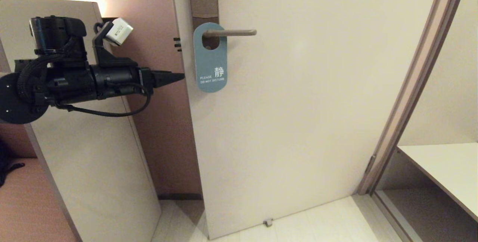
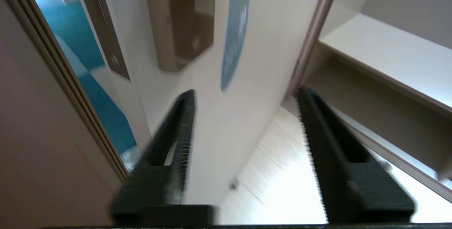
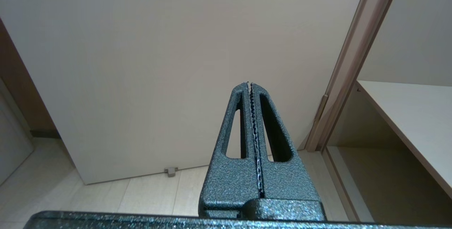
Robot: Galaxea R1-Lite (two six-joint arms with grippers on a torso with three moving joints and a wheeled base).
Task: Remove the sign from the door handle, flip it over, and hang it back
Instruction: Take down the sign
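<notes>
Black left arm [image 1: 74,77], looped cable, white wrist camera [image 1: 117,31], serrated fingers [image 2: 176,133]

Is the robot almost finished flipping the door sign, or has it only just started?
Only just started. Nothing is done yet: the blue sign hangs on the door handle, "do not disturb" side out. Right now the left end effector is open beside the sign's edge, not touching it. The right end effector is shut, parked low. Left to do: lift the sign off, turn it over, hang it back.

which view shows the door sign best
The head view: the blue sign hangs whole on the door handle, text facing out. The left wrist view catches it edge-on and blurred; the right wrist view misses it entirely.
</notes>
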